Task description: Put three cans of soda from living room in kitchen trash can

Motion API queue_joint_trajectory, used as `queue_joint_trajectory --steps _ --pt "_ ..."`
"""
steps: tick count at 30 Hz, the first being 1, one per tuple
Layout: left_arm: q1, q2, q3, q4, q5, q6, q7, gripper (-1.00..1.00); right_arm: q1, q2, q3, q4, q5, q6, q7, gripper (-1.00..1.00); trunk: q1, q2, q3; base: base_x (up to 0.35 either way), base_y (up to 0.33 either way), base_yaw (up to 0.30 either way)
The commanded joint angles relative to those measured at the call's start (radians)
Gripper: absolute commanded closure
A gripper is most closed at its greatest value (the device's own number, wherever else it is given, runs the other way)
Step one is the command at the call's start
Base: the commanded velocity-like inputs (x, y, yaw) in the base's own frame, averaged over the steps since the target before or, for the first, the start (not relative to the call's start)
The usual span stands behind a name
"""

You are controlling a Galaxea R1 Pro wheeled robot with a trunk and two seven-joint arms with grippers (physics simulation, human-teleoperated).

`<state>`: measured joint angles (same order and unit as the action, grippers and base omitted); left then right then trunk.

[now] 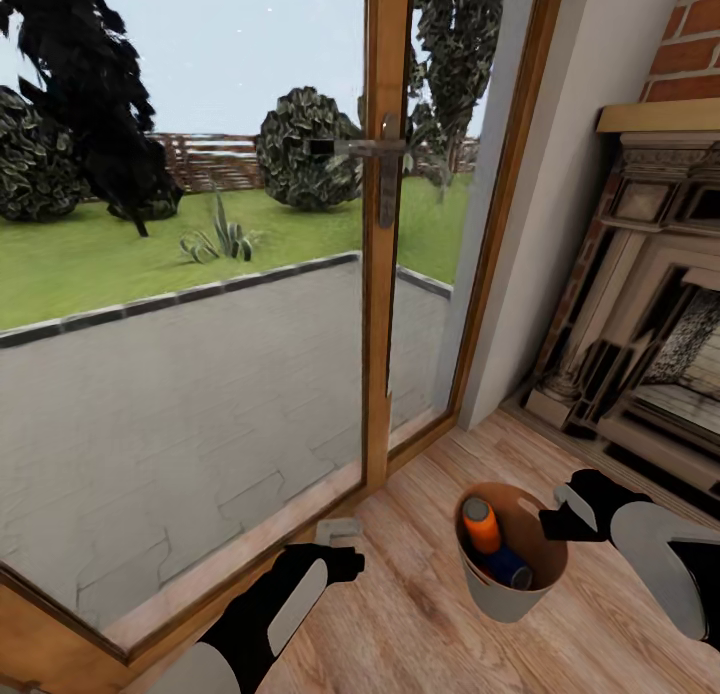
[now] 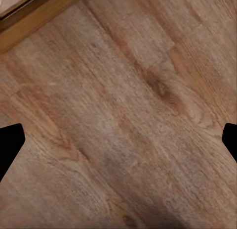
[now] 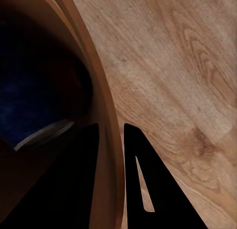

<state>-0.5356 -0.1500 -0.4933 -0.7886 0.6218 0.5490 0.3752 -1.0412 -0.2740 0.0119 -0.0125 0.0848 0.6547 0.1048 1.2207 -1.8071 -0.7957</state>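
Head view: the trash can (image 1: 508,589) hangs tilted just above the plank floor (image 1: 420,624), near the wood-framed glass door (image 1: 385,224) and the stone fireplace (image 1: 650,324). Its rim is pinched by the right end effector (image 1: 556,522), which sits at the rim's right side. Inside lie an orange soda can (image 1: 481,526) and, lower, a dark blue soda can (image 1: 508,566). The left end effector (image 1: 345,562) hovers over the floor by the door sill, well apart from the bin.

Left wrist view: the two fingertips (image 2: 10,145) stand wide apart with nothing between them, over bare planks.

Right wrist view: the fingers (image 3: 143,184) clamp the bin's wood-toned wall (image 3: 106,140), one inside, one outside. The dark blue can (image 3: 29,105) lies within, just beside the inner finger.
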Motion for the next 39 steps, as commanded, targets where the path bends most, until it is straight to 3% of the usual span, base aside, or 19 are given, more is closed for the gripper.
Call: queue_joint_trajectory --steps 1,12,31,39 --pt "0.000 0.000 0.000 0.000 0.000 0.000 0.001 -1.00 0.000 0.000 -0.010 0.000 -0.008 0.000 0.004 1.00 0.000 0.000 0.000 0.000 0.000 0.000" --pt "0.000 0.001 -0.002 -0.001 0.001 -0.001 0.005 -1.00 0.000 -0.004 -0.010 -0.001 -0.008 0.000 0.004 1.00 0.000 0.000 0.000 0.000 0.000 0.000" --pt "0.000 0.001 -0.002 -0.001 0.001 -0.003 0.007 -1.00 0.000 -0.008 -0.010 -0.006 -0.008 -0.001 0.006 1.00 0.073 -0.133 -0.059 0.000 0.000 0.000" --pt "0.000 0.001 -0.004 -0.001 0.000 -0.003 0.008 -1.00 0.000 -0.008 -0.009 -0.006 -0.006 -0.001 0.048 1.00 0.103 -0.189 -0.084 0.000 0.000 0.000"
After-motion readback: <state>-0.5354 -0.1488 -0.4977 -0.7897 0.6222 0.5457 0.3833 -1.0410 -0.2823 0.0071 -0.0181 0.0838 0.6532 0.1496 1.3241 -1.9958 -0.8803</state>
